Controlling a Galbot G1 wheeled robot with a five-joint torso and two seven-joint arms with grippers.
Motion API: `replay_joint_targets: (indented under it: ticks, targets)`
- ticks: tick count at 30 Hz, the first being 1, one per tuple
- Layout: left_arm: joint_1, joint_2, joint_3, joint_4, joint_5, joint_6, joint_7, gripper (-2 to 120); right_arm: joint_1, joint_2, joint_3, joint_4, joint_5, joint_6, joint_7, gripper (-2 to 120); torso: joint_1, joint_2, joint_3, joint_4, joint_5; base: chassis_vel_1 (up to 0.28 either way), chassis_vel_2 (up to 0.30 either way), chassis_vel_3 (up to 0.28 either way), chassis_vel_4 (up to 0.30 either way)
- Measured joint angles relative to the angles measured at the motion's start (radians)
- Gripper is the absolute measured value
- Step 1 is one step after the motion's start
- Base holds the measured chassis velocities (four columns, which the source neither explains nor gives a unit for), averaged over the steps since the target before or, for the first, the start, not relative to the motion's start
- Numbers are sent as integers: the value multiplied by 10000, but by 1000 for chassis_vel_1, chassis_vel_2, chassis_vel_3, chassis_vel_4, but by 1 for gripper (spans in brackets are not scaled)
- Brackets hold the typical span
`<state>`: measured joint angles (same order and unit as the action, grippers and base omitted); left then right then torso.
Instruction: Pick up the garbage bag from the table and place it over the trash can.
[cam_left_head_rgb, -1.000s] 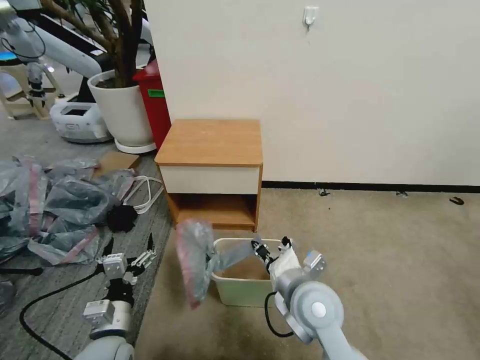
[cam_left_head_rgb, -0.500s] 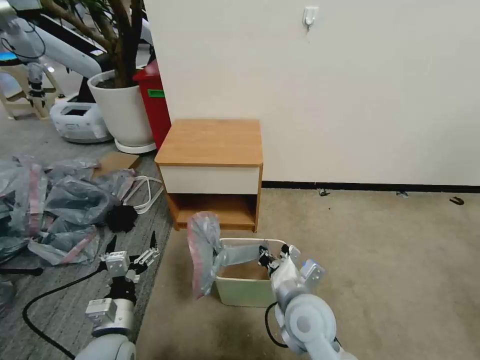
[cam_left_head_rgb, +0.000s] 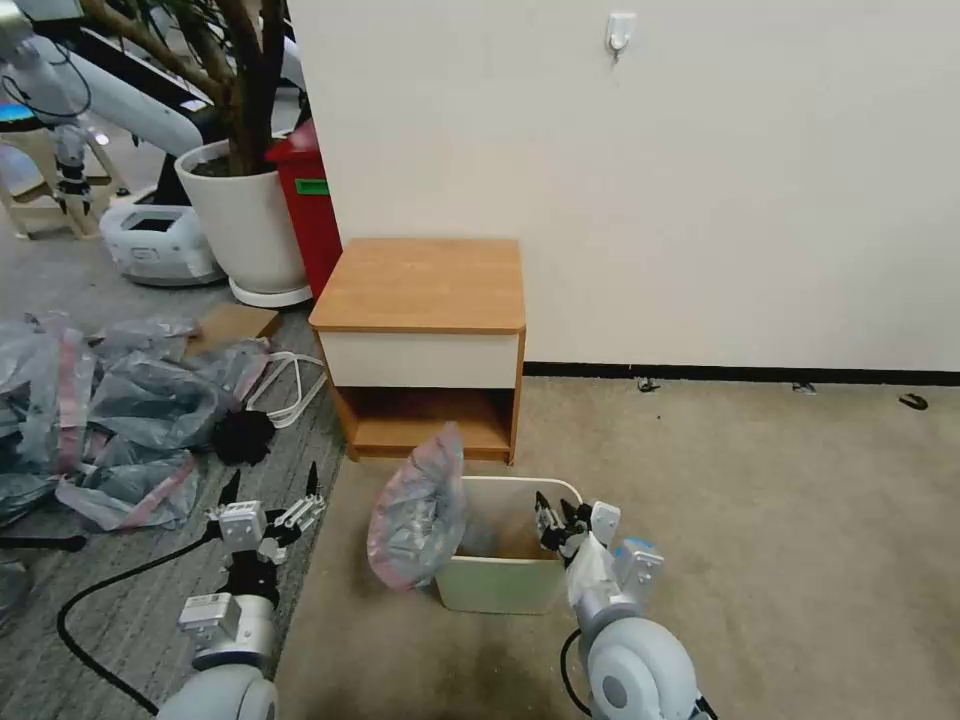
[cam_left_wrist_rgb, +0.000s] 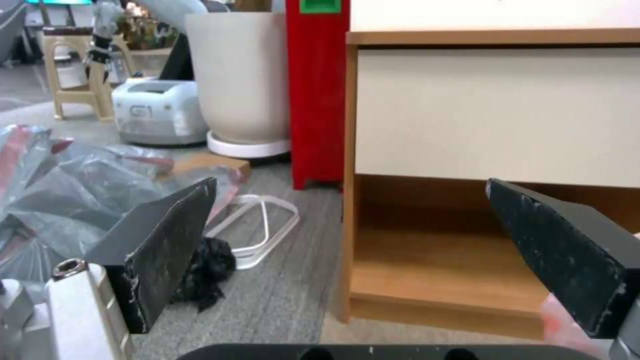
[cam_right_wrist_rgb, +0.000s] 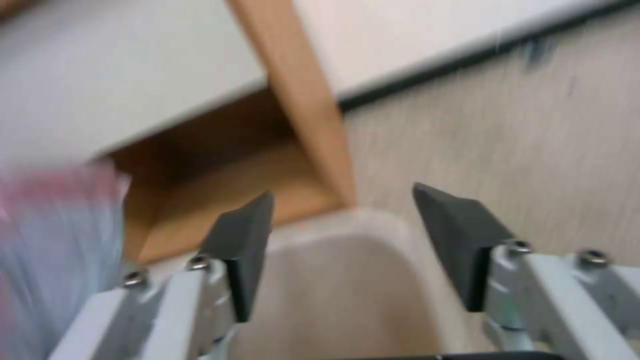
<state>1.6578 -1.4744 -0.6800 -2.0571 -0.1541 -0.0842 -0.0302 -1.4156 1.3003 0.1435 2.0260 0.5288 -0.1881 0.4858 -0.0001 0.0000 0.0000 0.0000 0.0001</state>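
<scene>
The garbage bag (cam_left_head_rgb: 418, 510) is a crumpled grey bag with a pink-red band; it hangs on the left rim of the cream trash can (cam_left_head_rgb: 500, 585), mostly outside it. My right gripper (cam_left_head_rgb: 555, 508) hovers over the can's right rim, open and empty, apart from the bag. The right wrist view shows this gripper (cam_right_wrist_rgb: 347, 240) open above the can's rim (cam_right_wrist_rgb: 373, 220), with the bag (cam_right_wrist_rgb: 60, 250) off to one side. My left gripper (cam_left_head_rgb: 272, 485) stands open over the grey floor left of the can; seen from its wrist, it (cam_left_wrist_rgb: 360, 250) faces the table (cam_left_wrist_rgb: 493, 115). The table (cam_left_head_rgb: 420, 285) top is bare.
A heap of grey-and-pink bags (cam_left_head_rgb: 110, 410) lies on the floor at the left, with a white cable loop (cam_left_head_rgb: 290, 385) beside it. A white plant pot (cam_left_head_rgb: 245, 215) and a red bin (cam_left_head_rgb: 310, 200) stand behind the table. Open beige carpet (cam_left_head_rgb: 750, 500) lies to the right.
My right gripper has let go of the bag and drawn back toward me. The bag, stretched across the can before, now hangs bunched on its left rim. The left arm barely moved.
</scene>
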Motion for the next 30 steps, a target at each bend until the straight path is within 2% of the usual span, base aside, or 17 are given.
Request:
replay_joint_targets:
  ticks: [2, 5, 9, 12, 13, 14, 15, 17, 18, 19, 21, 24, 26, 27, 29, 30]
  targets:
    - [24, 43, 35, -51, -13, 6, 14, 100, 29, -121, 113, -1, -366, 210, -167, 65, 0, 0, 0, 0, 0, 0, 0, 0, 0]
    - [184, 249, 209, -523, -526, 418, 433, 100, 11, -516, 484, 38, -1210, 801, -537, 82, 0, 0, 0, -1, -1, 0, 0, 0, 0]
    - [319, 428, 368, -924, -902, 886, 704, 100, -31, -622, 665, 169, -1303, 947, -579, 90, 0, 0, 0, -1, -1, 0, 0, 0, 0]
    - [436, 746, 537, -1564, -1179, 2167, 1338, 100, -97, -632, 805, 278, -1352, 1092, -582, 103, 0, 0, 0, -1, 0, 0, 0, 0, 0]
    - [429, 809, 607, -1738, -1198, 2727, 1393, 100, -113, -605, 814, 290, -1359, 1116, -583, 106, 0, 0, 0, -1, 0, 0, 0, 0, 0]
    - [429, 809, 607, -1738, -1198, 2727, 1393, 100, -113, -605, 814, 290, -1359, 1116, -583, 106, 0, 0, 0, -1, 0, 0, 0, 0, 0]
    - [405, 860, 686, -1907, -1222, 3326, 1405, 100, -125, -580, 821, 303, -1363, 1130, -583, 107, 0, 0, 0, -1, 0, 0, 0, 0, 0]
    - [287, 954, 959, -2236, -1254, 4711, 1299, 100, -138, -523, 822, 322, -1363, 1152, -581, 111, 0, 0, 0, -1, 0, 0, 0, 0, 0]
    - [287, 954, 959, -2236, -1254, 4711, 1299, 100, -138, -523, 822, 322, -1363, 1152, -581, 111, 0, 0, 0, -1, 0, 0, 0, 0, 0]
    - [214, 986, 1086, -2294, -1228, 5290, 1189, 99, -144, -503, 824, 323, -1364, 1157, -579, 112, 0, 0, 0, -1, 0, 0, 0, 0, 0]
    - [40, 1036, 1356, -2298, -1172, 5875, 894, 92, -145, -470, 824, 329, -1365, 1165, -577, 114, 0, 0, 1, -1, -2, 0, 0, 0, 0]
    - [-135, 1053, 1597, -2231, -1153, 6311, 587, 86, -147, -441, 831, 329, -1365, 1169, -573, 114, 0, 0, 0, -1, -1, 0, 0, 0, 0]
    - [-374, 1055, 1821, -2115, -1168, 6769, 244, 74, -148, -407, 847, 285, -1370, 1187, -569, 114, 0, 0, 0, 0, -1, 0, 0, 0, 0]
    - [-374, 1055, 1821, -2115, -1168, 6769, 244, 74, -148, -407, 847, 285, -1370, 1187, -569, 114, 0, 0, 0, 0, -1, 0, 0, 0, 0]
    - [-648, 1058, 1988, -1906, -1159, 7183, 50, 65, -164, -359, 857, 192, -1395, 1219, -563, 112, 0, 0, 1, -1, -2, 0, 0, 0, 0]
    - [-648, 1058, 1988, -1906, -1159, 7183, 50, 65, -164, -359, 857, 192, -1395, 1219, -563, 112, 0, 0, 1, -1, -2, 0, 0, 0, 0]
